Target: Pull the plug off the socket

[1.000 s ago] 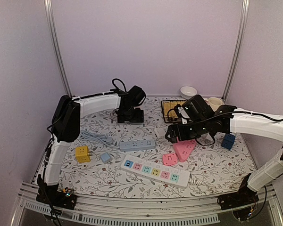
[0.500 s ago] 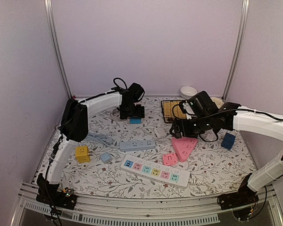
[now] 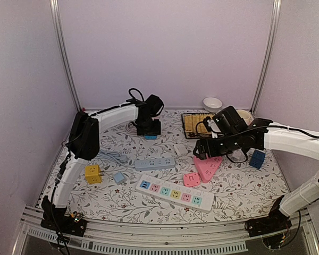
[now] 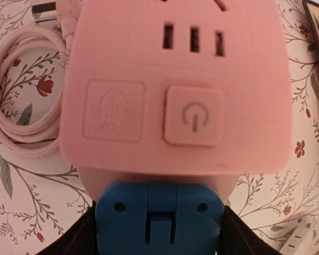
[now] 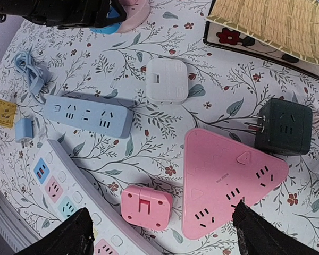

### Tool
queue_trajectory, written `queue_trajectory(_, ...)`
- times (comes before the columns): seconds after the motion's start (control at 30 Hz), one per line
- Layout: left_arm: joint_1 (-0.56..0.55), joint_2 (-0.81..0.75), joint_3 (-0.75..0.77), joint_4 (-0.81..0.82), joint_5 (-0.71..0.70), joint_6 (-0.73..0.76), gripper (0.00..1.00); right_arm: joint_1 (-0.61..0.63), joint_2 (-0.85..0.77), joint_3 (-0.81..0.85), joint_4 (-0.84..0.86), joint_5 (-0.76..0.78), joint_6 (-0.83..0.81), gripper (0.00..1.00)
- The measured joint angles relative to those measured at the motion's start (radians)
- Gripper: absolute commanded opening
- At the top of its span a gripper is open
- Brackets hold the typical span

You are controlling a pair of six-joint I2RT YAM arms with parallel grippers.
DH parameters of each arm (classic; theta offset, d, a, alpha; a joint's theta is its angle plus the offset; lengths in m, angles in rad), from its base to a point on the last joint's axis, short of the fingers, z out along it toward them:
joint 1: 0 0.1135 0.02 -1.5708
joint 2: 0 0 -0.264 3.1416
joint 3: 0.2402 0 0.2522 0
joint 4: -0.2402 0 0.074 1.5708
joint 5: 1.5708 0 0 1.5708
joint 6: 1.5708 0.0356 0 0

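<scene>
My left jaws pinch the blue plug (image 4: 159, 220) at six o'clock of the pink socket (image 4: 175, 79), not yet out; right jaws gape empty.

The place is a robotics lab test cell: plain pale wall panels (image 3: 165, 48) held by aluminium posts (image 3: 64, 53) at 11 and 1 o'clock close in a single table (image 3: 239, 186) under a floral cloth. A slotted metal rail (image 3: 165, 236) at 6 o'clock carries the bolted bases of the left arm (image 3: 111, 117) and the right arm (image 3: 292, 139). Across the cloth lie practice pieces, such as a white power strip (image 3: 175, 193), a yellow cube adapter (image 3: 93, 173), and at 12 o'clock a blue plug (image 4: 159, 218) against a pink socket (image 4: 175, 79).
</scene>
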Motion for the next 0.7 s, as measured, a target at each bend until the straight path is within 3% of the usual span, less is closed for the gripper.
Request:
queue_trajectory(0.23, -0.027, -0.082, -0.13, 0.017, -0.023, 0.0, 0.54, 0.0, -0.023, -0.022, 0.0, -0.014, 0.003, 0.93)
queue_trajectory(0.7, -0.153, -0.412, -0.649, 0.144, -0.022, 0.008, 0.54, 0.0, -0.03, -0.069, 0.031, -0.103, 0.011, 0.93)
